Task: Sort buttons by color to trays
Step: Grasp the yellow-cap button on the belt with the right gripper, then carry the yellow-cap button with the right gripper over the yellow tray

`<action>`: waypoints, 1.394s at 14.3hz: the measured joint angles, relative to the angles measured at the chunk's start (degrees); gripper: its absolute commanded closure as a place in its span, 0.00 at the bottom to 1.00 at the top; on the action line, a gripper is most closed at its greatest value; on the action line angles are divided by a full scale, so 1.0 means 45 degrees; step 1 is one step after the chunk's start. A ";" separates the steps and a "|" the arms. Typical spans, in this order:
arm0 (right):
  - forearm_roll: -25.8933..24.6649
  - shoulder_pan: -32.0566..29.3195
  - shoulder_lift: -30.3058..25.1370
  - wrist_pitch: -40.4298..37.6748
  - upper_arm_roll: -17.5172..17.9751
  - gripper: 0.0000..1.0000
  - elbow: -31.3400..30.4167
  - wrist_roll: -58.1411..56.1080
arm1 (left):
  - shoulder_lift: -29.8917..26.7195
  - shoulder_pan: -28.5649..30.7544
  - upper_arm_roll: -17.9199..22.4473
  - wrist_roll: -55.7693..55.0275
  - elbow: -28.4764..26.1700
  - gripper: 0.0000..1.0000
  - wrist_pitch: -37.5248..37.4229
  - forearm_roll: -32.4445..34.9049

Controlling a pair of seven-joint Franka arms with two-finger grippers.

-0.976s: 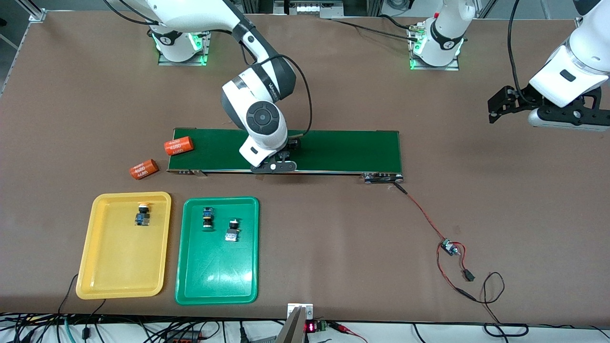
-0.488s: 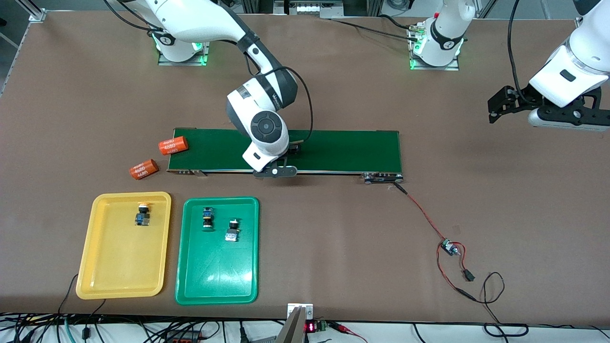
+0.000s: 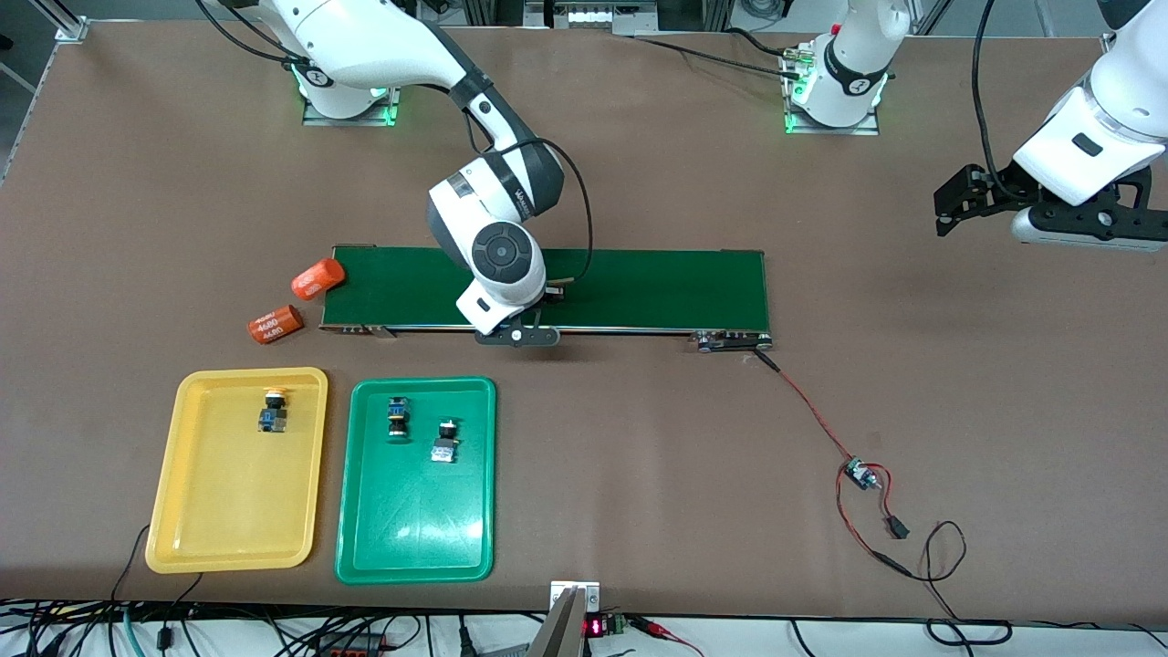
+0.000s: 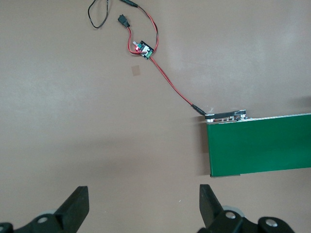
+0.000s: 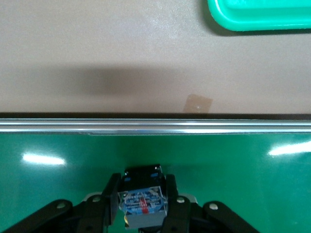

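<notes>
Over the conveyor belt [image 3: 639, 287] the right gripper [image 5: 143, 201] clamps a black-and-blue button [image 5: 142, 196], while the waiting left gripper [image 4: 143, 208] hangs spread wide over bare table [image 3: 912, 301].

Dark-green conveyor belt [image 3: 639, 290] mid-frame; two orange cylinders [image 3: 318, 278] [image 3: 275, 324] at its left end; small circuit board [image 3: 858, 473] with red-black wires [image 3: 808, 409] lower right.
</notes>
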 measured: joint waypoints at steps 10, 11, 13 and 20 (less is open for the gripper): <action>-0.0003 -0.2369 -0.0683 0.0201 -0.0194 1.00 0.0852 -0.0112 | 0.0000 0.0000 0.0000 0.0000 0.0001 0.00 0.0000 0.0000; -0.0006 -0.2929 -0.0738 0.0199 -0.0205 1.00 0.1010 -0.0312 | 0.0000 0.0000 0.0000 0.0000 0.0002 0.00 0.0000 0.0000; -0.0014 -0.4037 -0.0746 0.0182 -0.0228 1.00 0.1167 -0.1496 | 0.0000 0.0000 0.0000 0.0000 0.0002 0.00 0.0000 0.0000; -0.0715 -0.7843 -0.0653 -0.0376 -0.0252 1.00 0.1176 -0.9260 | 0.0000 -0.0001 -0.0001 0.0000 0.0002 0.00 -0.0001 0.0000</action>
